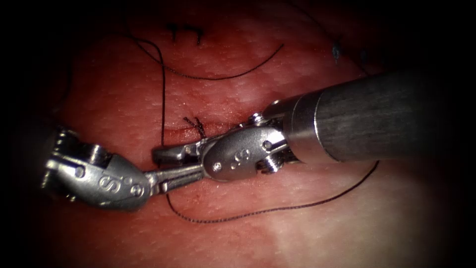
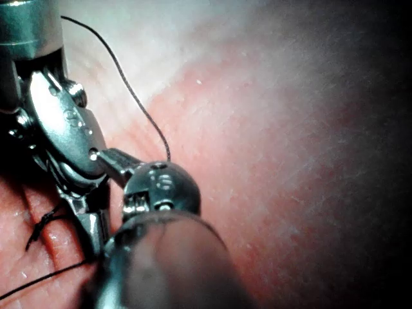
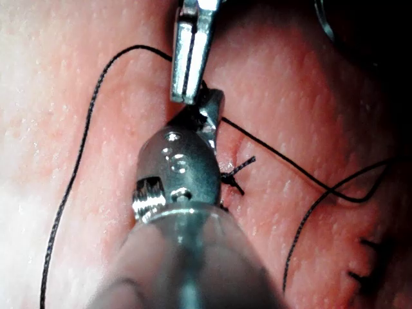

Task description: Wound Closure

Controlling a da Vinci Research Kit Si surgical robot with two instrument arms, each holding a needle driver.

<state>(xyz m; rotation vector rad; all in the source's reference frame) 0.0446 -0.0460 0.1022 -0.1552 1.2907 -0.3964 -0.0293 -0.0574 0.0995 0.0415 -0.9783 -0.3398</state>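
The right tool (image 1: 162, 154) reaches in from the right, its jaws shut on the dark thread (image 1: 163, 99), which rises from the jaw tips. The left tool (image 1: 184, 174) comes from the lower left; its jaws are shut and I see nothing between them, and their tips lie under the right tool's wrist. In the right wrist view the left tool's fingers (image 3: 188, 64) meet the right tool (image 3: 207, 109). A knot with short ends (image 1: 196, 124) sits on the cut just above both tools. A thin curved arc (image 3: 324, 22), perhaps the needle, lies free on the tissue.
A long loop of thread (image 1: 258, 212) lies on the tissue below the tools and runs out to the right. Another strand (image 1: 223, 78) curves above them. Earlier stitches (image 1: 186, 32) mark the far tissue. The right shaft (image 1: 372, 116) covers the right side.
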